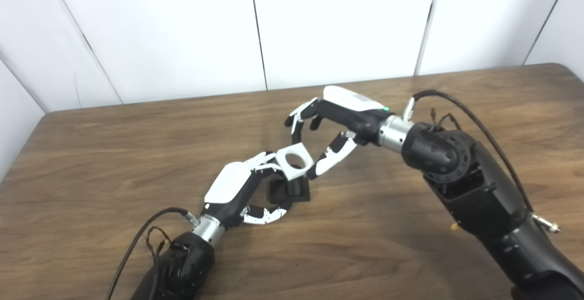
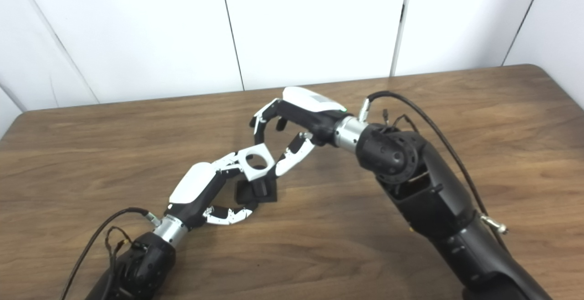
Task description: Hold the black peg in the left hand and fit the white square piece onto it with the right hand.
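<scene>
The white square piece (image 1: pixel 299 171) with a round hole is pinched between a finger and the thumb of my right hand (image 1: pixel 335 122). It is tilted and sits just over the top of the black peg (image 1: pixel 292 191), whose square base rests near the table. My left hand (image 1: pixel 237 188) is shut around the black peg from the left, fingers above and thumb below. Its fingertips (image 1: pixel 264 159) touch the white piece's left edge. How far the peg's top is inside the hole is hidden by the piece. Both also show in the right eye view: piece (image 2: pixel 261 171), peg (image 2: pixel 255 192).
The brown wooden table (image 1: pixel 137 154) ends at white wall panels behind. Cables loop off both forearms, near the left wrist (image 1: pixel 146 231) and over the right arm (image 1: pixel 474 122). The bulky right forearm (image 1: pixel 479 190) covers the right front.
</scene>
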Controlling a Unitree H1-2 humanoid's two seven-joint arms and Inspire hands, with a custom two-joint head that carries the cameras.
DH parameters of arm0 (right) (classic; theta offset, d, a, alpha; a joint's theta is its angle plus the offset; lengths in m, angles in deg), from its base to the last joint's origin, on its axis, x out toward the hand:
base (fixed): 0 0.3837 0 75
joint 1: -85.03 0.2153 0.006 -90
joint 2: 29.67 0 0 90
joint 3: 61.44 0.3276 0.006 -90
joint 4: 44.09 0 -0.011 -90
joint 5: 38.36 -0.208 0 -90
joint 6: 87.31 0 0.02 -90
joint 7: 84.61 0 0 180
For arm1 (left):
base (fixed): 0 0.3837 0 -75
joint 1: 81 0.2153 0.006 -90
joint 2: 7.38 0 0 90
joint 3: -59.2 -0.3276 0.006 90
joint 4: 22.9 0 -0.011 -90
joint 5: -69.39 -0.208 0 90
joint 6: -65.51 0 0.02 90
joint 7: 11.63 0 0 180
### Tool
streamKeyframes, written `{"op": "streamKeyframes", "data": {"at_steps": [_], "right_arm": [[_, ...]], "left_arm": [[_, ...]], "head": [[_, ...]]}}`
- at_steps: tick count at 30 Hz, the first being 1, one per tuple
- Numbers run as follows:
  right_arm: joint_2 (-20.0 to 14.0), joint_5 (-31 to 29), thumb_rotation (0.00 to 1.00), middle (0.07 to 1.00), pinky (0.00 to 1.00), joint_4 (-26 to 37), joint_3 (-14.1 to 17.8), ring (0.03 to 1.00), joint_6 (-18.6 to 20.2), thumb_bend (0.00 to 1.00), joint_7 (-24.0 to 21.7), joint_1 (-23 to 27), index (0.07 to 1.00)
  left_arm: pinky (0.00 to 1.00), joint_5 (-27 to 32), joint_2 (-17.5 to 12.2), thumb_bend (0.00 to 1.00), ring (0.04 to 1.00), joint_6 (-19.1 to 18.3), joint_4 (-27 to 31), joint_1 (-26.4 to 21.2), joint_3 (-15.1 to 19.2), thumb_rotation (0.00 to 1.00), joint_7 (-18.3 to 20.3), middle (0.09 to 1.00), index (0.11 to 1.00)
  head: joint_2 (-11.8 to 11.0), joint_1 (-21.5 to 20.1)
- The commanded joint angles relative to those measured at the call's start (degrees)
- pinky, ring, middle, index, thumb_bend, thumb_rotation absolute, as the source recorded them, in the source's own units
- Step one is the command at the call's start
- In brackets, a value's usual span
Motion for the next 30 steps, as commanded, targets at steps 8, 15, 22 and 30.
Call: {"op": "streamKeyframes", "data": {"at_steps": [8, 15, 22, 30], "right_arm": [[2.0, 2.8, 0.14, 0.780, 0.71, -2.9, -2.3, 0.821, -1.0, 0.52, -0.7, 6.7, 0.479], [2.5, 2.8, 0.14, 0.776, 0.71, -5.6, -2.4, 0.819, -1.7, 0.52, -0.3, 7.8, 0.479], [2.5, 3.0, 0.14, 0.776, 0.69, -7.5, -2.1, 0.814, -2.8, 0.52, 0.5, 7.9, 0.479], [2.3, 2.5, 0.14, 0.776, 0.67, -8.2, -1.4, 0.820, -3.3, 0.52, 0.4, 8.0, 0.478]], "left_arm": [[0.90, -1.1, 1.2, 0.86, 0.946, -2.1, -2.2, 3.4, -2.5, 0.26, 2.0, 0.916, 0.645], [0.89, -1.3, 1.4, 0.86, 0.946, -2.4, -1.9, 3.5, -2.6, 0.26, 1.8, 0.916, 0.645], [0.90, -1.1, 1.0, 0.86, 0.948, -3.0, -1.1, 3.9, -2.5, 0.27, 2.1, 0.917, 0.646], [0.91, -0.6, 0.6, 0.85, 0.953, -3.5, -0.8, 3.9, -2.3, 0.26, 2.6, 0.922, 0.646]], "head": [[0.3, 0.5], [0.2, 1.0], [0.4, 1.2], [0.6, 1.0]]}}
